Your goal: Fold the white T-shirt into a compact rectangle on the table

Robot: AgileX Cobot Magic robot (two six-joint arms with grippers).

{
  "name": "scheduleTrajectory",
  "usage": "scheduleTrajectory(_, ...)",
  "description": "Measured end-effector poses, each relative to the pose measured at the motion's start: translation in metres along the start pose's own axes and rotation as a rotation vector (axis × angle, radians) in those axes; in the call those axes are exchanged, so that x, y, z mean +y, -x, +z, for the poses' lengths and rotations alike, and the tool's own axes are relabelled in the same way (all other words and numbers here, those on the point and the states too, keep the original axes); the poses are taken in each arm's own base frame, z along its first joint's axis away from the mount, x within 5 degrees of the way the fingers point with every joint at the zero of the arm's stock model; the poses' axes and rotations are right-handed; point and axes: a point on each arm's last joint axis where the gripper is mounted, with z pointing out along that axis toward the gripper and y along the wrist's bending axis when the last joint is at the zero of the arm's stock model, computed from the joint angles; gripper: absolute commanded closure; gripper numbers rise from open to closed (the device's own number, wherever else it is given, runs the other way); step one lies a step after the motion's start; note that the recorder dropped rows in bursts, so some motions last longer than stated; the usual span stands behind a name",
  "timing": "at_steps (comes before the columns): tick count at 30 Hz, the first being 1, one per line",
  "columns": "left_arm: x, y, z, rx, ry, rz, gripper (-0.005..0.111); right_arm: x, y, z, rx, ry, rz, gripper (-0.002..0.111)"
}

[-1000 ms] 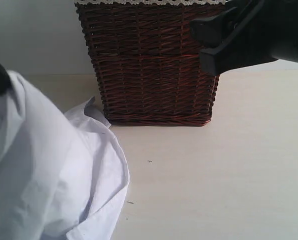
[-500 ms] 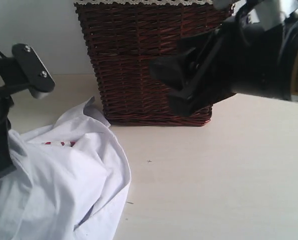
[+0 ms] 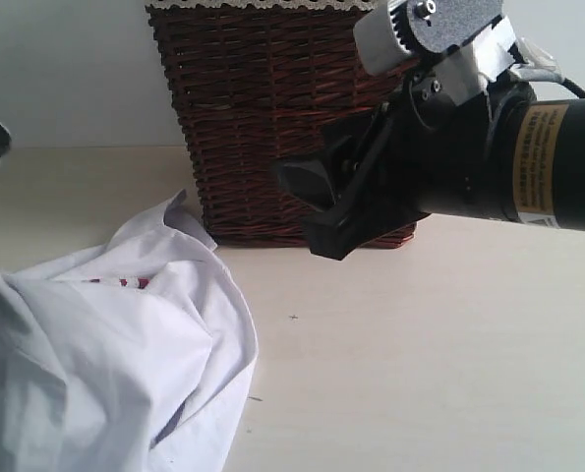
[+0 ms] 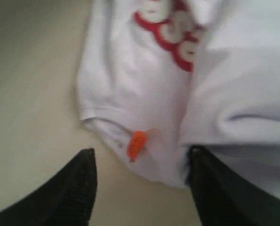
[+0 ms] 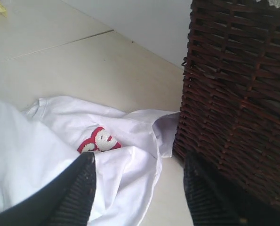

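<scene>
Exterior: the white T-shirt (image 3: 105, 374) lies crumpled on the left of the table (image 3: 449, 364), one corner just beside the wicker basket (image 3: 263, 118). The right gripper (image 3: 302, 208) hovers in front of the basket, jaws apart, empty, I'd guess lining up a grab. Left wrist: left gripper (image 4: 140, 157) is spread wide over the hem, holding nothing; only here do I see the orange tag (image 4: 136, 144). Right wrist: red lettering (image 5: 98, 141) peeks from a fold, a mere sliver in the exterior
</scene>
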Motion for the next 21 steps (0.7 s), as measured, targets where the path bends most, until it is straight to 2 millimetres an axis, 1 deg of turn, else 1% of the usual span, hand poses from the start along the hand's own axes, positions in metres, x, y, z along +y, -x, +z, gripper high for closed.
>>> scheduleTrajectory(2, 0.016, -0.002, 0.004, 0.005, 0.084, -0.112, 0.074, 0.0, 0.001, -0.001, -0.004, 0.0, -0.001, 0.054)
scheduleTrajectory(3, 0.024, -0.004, 0.007, 0.014, 0.104, -0.176, 0.076, 0.0, 0.001, -0.002, -0.006, 0.0, -0.001, 0.054)
scheduleTrajectory(4, 0.031, -0.006, 0.01, 0.022, 0.099, -0.235, 0.075, 0.0, 0.001, -0.002, -0.006, 0.0, -0.001, 0.054)
scheduleTrajectory(6, 0.035, -0.006, 0.019, 0.034, 0.022, -0.307, 0.071, 0.0, 0.001, -0.002, -0.007, 0.001, -0.001, 0.054)
scheduleTrajectory(7, 0.032, -0.005, 0.021, 0.021, -0.057, -0.305, 0.067, 0.001, 0.001, -0.002, -0.007, 0.003, -0.001, 0.054)
scheduleTrajectory(9, 0.017, 0.001, 0.019, -0.032, -0.247, -0.234, 0.059, 0.001, 0.001, -0.002, -0.007, 0.003, -0.003, 0.054)
scheduleTrajectory(11, 0.001, 0.007, 0.006, -0.124, -0.424, -0.152, 0.053, 0.001, 0.001, -0.002, -0.007, 0.004, -0.005, 0.054)
scheduleTrajectory(13, -0.001, 0.009, -0.003, -0.193, -0.468, -0.137, 0.052, 0.001, 0.001, -0.002, -0.007, 0.004, -0.005, 0.054)
scheduleTrajectory(14, 0.002, 0.009, -0.006, -0.21, -0.444, -0.146, 0.052, 0.001, 0.001, -0.002, -0.006, 0.004, -0.007, 0.054)
scheduleTrajectory(16, 0.016, 0.004, -0.003, -0.182, -0.321, -0.219, 0.053, 0.001, 0.001, -0.002, -0.006, 0.004, -0.007, 0.054)
scheduleTrajectory(18, 0.032, -0.005, 0.007, -0.107, -0.184, -0.335, 0.053, 0.001, 0.001, -0.002, -0.006, 0.004, -0.007, 0.054)
scheduleTrajectory(19, 0.039, -0.01, 0.015, -0.053, -0.124, -0.388, 0.053, 0.001, 0.001, -0.002, -0.006, 0.004, -0.009, 0.054)
scheduleTrajectory(21, 0.046, -0.017, 0.03, 0.03, -0.076, -0.44, 0.053, 0.001, 0.001, -0.002, -0.006, 0.004, -0.009, 0.054)
